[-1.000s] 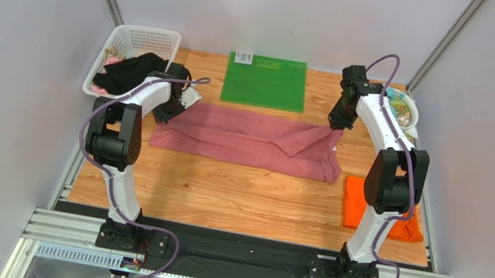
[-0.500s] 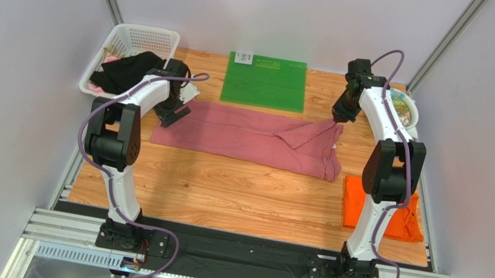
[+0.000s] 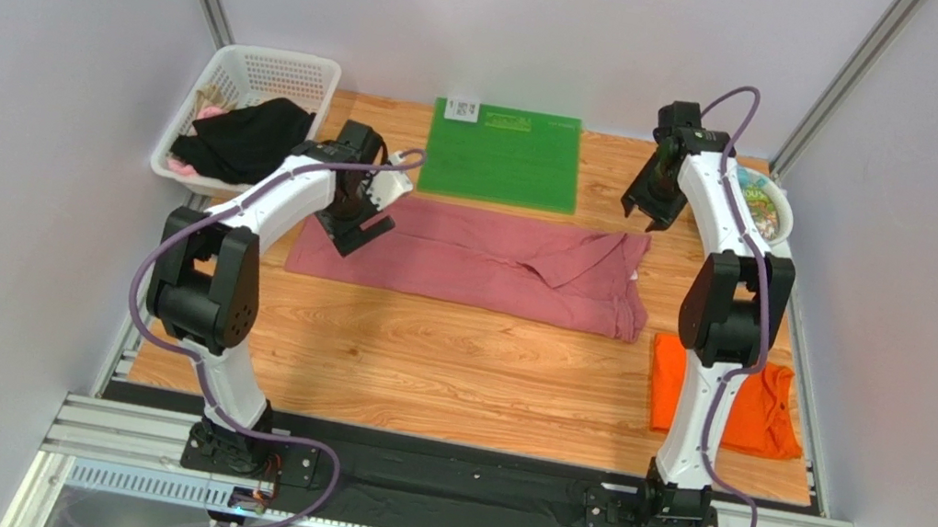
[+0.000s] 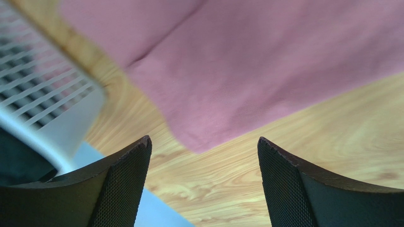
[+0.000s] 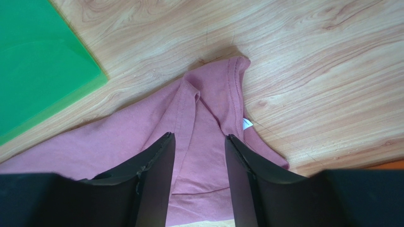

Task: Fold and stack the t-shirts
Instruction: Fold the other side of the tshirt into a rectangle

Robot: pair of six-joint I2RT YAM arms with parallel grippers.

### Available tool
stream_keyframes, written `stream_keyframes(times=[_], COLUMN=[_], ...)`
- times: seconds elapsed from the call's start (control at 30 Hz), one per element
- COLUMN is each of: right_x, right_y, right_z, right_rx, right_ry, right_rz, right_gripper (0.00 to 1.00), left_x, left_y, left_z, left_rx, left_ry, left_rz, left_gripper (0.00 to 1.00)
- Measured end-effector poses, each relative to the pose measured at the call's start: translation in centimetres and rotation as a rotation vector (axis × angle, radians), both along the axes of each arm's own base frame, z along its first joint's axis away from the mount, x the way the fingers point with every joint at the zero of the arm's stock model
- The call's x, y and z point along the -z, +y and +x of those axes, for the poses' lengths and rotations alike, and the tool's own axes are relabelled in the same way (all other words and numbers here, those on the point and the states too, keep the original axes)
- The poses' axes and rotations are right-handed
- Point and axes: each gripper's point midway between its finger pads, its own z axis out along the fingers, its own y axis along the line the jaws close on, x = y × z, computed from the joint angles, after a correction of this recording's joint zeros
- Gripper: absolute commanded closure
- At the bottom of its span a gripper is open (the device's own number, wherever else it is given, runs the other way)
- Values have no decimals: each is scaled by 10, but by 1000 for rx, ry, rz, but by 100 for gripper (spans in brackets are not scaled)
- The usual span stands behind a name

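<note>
Cloth looked soft, light, floppy | pink t-shirt (image 3: 475,262) lay mid-table, orange t-shirt (image 3: 720,399) at 4 o'clock | left gripper (image 4: 204,140) gaped wide, empty | right gripper (image 5: 199,136) stood part-open, empty | we thought corners best to pinch

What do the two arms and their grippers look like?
The left arm and right arm have white curved links and black joint housings. A purple cable loops along each. The left gripper and right gripper have two black, tapering fingers; the left ones show a fine grid texture.
</note>
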Motion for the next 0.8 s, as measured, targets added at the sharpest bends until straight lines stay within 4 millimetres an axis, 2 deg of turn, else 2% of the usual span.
stream_keyframes(times=[0.1, 0.13, 0.3, 0.4, 0.47, 0.57, 0.8], right_x=[-2, -3, -8, -9, -6, 0, 19], right_y=[1, 4, 15, 27, 34, 43, 52], right_z=[-9, -19, -93, -129, -144, -148, -135], right_rx=[0, -5, -15, -36, -47, -64, -75], right_ry=[6, 2, 39, 44, 54, 65, 91], right_rz=[7, 19, 78, 116, 130, 154, 188], right_gripper=[54, 54, 55, 55, 56, 57, 59], left_x=[17, 22, 49, 62, 65, 61, 53], left_y=[-14, -15, -11, -9, -7, -8, -6], left_z=[-8, -9, -6, -5, -2, 7, 28], left_rx=[35, 35, 20, 13, 10, 7, -7], left_ry=[54, 68, 119, 141, 146, 122, 67], left_rz=[-22, -23, -6, 7, 17, 21, 38], left_gripper=[14, 14, 16, 16, 16, 16, 18])
